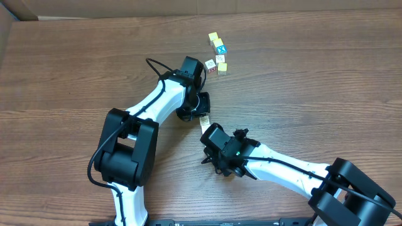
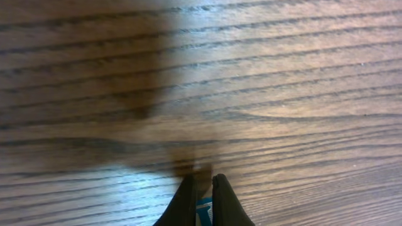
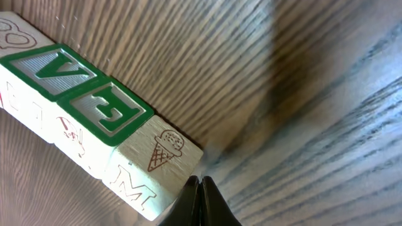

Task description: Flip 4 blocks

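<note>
A loose cluster of small cream and pale-yellow blocks (image 1: 220,59) lies at the back of the table around a blue cube with a white X (image 1: 219,49). A short row of cream blocks (image 1: 204,120) lies between my two grippers. The right wrist view shows that row (image 3: 94,107) close up, with green V and E faces and an ice-cream face (image 3: 164,150) on the end block. My right gripper (image 3: 200,181) is shut and empty, its tips beside that end block. My left gripper (image 2: 202,179) is shut over bare wood; in the overhead view it (image 1: 201,107) sits just behind the row.
The wooden table (image 1: 75,69) stretches wide to the left and right of the arms. My left arm (image 1: 151,107) crosses the middle, and my right arm (image 1: 282,166) comes in from the front right. A cardboard edge (image 1: 5,31) shows at the far left.
</note>
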`<action>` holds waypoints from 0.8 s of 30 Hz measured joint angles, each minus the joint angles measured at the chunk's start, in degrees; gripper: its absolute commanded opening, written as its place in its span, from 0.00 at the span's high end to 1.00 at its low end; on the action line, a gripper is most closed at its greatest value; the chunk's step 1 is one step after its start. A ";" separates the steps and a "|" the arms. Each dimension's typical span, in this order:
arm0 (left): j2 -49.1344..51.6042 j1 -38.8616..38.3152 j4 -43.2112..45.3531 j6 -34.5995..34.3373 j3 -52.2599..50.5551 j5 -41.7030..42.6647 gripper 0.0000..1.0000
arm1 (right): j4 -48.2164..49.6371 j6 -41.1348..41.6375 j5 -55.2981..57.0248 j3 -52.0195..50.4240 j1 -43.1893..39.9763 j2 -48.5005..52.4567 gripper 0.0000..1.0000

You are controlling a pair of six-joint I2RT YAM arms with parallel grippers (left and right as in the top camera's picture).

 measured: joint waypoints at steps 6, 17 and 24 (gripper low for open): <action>0.00 -0.11 0.35 0.02 0.00 0.09 0.96 | -0.02 0.57 -0.13 0.00 0.00 0.00 0.96; 0.00 0.92 -1.62 0.02 1.53 0.44 0.96 | -1.86 0.92 -0.37 0.00 0.00 0.00 0.96; 0.00 3.30 -3.45 0.04 5.95 0.20 0.96 | -2.10 -1.88 -1.20 0.02 -0.17 -0.07 0.96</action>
